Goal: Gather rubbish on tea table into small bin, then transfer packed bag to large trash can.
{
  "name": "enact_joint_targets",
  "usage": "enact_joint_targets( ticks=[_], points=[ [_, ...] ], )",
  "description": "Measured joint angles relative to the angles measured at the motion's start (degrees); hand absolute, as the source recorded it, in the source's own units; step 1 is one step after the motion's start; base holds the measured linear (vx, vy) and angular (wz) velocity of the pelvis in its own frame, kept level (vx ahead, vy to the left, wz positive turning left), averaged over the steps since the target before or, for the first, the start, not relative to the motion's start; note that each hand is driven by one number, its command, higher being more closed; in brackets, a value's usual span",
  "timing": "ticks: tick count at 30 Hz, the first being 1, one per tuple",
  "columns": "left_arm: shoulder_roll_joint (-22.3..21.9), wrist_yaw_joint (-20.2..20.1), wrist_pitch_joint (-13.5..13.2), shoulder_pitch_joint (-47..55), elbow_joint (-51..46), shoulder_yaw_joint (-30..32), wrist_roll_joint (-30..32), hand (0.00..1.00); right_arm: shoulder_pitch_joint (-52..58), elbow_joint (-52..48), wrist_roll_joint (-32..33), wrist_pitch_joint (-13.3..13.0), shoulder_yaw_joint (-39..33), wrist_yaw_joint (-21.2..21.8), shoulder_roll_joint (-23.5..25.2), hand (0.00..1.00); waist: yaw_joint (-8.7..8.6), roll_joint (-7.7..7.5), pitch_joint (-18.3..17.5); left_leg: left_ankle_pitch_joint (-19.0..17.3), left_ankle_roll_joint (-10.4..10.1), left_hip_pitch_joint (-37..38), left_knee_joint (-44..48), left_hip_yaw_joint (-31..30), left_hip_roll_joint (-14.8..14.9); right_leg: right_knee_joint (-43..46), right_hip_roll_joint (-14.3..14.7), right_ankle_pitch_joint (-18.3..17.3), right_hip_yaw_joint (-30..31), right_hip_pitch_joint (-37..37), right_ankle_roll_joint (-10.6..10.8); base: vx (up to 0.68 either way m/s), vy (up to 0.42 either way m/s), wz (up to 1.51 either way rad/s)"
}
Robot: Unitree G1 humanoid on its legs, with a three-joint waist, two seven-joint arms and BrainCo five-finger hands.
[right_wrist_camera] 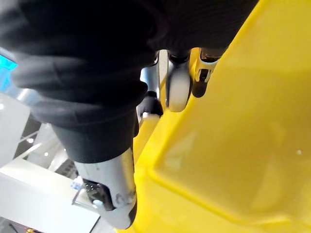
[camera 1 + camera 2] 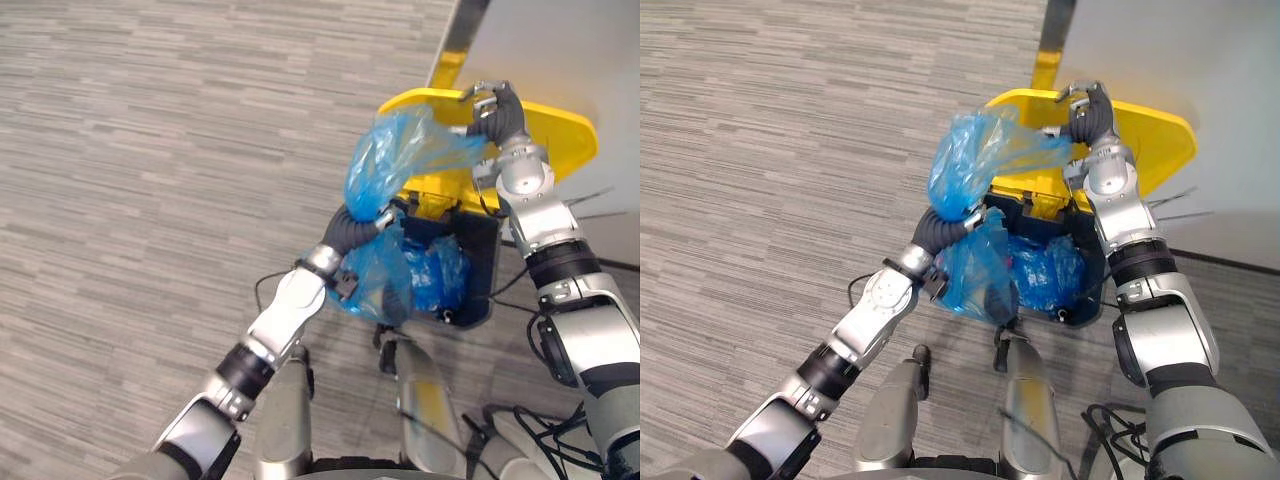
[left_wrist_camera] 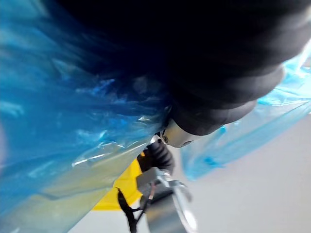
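A large dark trash can (image 2: 483,262) with a blue liner (image 2: 440,272) stands in front of me, its yellow lid (image 2: 562,135) swung up. My right hand (image 2: 497,110) is at the lid's upper rim with its fingers (image 1: 176,90) spread open, holding the lid (image 1: 233,145) up. My left hand (image 2: 352,228) is buried in a crumpled blue plastic bag (image 2: 395,150) at the can's near left rim. Part of the bag (image 2: 970,160) billows above the wrist and part hangs below it, over the opening. Blue plastic (image 3: 58,121) wraps round the left wrist camera.
Grey wood-pattern floor (image 2: 150,150) spreads to the left and ahead. A pale wall (image 2: 560,45) rises right behind the can, with a metal and yellow strip (image 2: 455,50) at its corner.
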Motion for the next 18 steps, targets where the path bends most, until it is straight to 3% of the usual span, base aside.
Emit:
enact_joint_targets(
  ticks=[3,6,9,12,18],
  points=[
    [0.1,1.0,1.9,-2.2,8.4,0.1,2.3,1.00,-3.9,-3.1,-0.1,-2.6,0.7,-0.4,0.0,0.00,-0.28,-1.05,0.7,-1.4,0.4,-2.2,2.0,3.3,0.9,-1.0,1.3,2.1,2.9,-2.9,0.1,-0.01,0.025,-0.58],
    [-0.3,0.9,3.3,-4.6,17.5,0.4,4.6,1.00,-6.7,-4.4,-0.1,-3.6,0.7,-2.2,-0.1,0.00,-0.89,-2.50,1.6,-2.6,0.6,-5.2,4.3,4.9,1.7,-1.8,2.4,4.1,4.3,-5.6,-0.4,-0.01,0.023,-0.42],
    [-1.3,1.0,4.0,-9.1,24.2,0.5,8.3,1.00,-6.8,-8.1,0.1,-4.1,1.4,-2.7,-0.5,0.00,-1.65,-2.71,1.7,-3.1,0.9,-10.1,6.4,5.5,2.0,-2.0,2.6,5.2,4.9,-9.9,-0.5,0.00,0.019,-0.15],
    [-2.0,1.1,5.2,-11.0,26.5,3.1,11.2,1.00,-6.7,-14.9,0.2,-4.7,4.1,-3.2,0.0,0.00,-1.62,-3.12,2.1,-5.3,0.7,-14.9,10.8,7.2,4.1,-1.9,4.2,6.3,5.7,-13.9,-1.4,0.02,0.032,-0.41],
    [-3.8,2.3,6.5,-13.6,26.3,5.1,13.4,1.00,-4.9,-26.8,0.5,-6.3,4.4,-4.7,1.9,0.00,-1.93,-3.35,2.3,-7.9,1.4,-20.8,15.7,8.4,5.3,1.9,4.2,6.1,6.2,-19.8,-2.6,0.04,0.051,-0.14]
  ],
)
